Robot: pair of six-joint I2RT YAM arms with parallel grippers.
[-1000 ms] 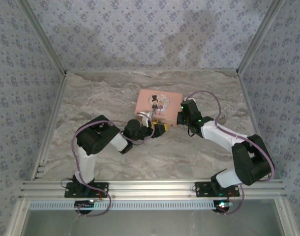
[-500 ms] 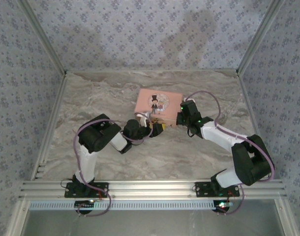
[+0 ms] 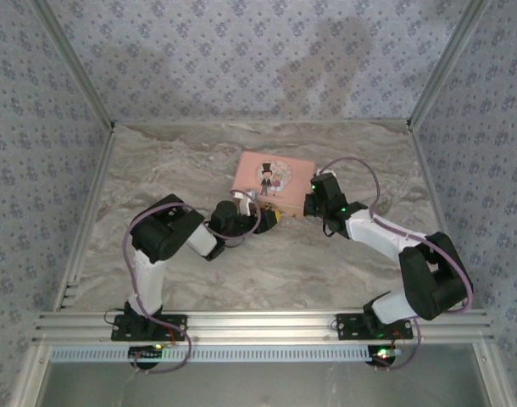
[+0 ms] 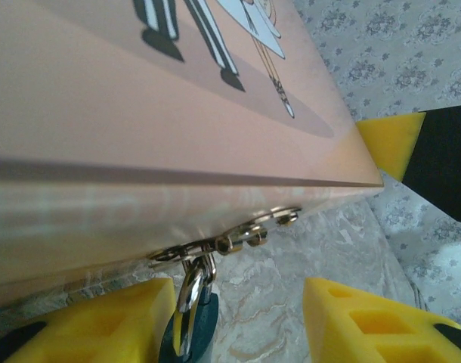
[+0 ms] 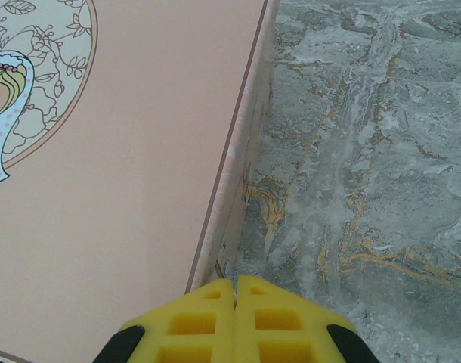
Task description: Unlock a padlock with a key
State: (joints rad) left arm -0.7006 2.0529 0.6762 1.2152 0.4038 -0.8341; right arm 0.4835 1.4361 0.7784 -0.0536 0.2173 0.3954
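Now left end effector [image 4: 234, 302] low, wide astride padlock [image 4: 190, 321]; right end effector [image 5: 236, 291] closed beside box [image 5: 125, 166].

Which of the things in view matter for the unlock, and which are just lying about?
Job: dark-bodied padlock with silver shackle; gold metal hasp; pink rectangular box; left gripper.
Just there: marbled grey tabletop; patterned wall panels.

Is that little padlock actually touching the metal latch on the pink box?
Touching. The left wrist view shows the padlock hanging by its shackle from the latch on the pink box, metal against metal.
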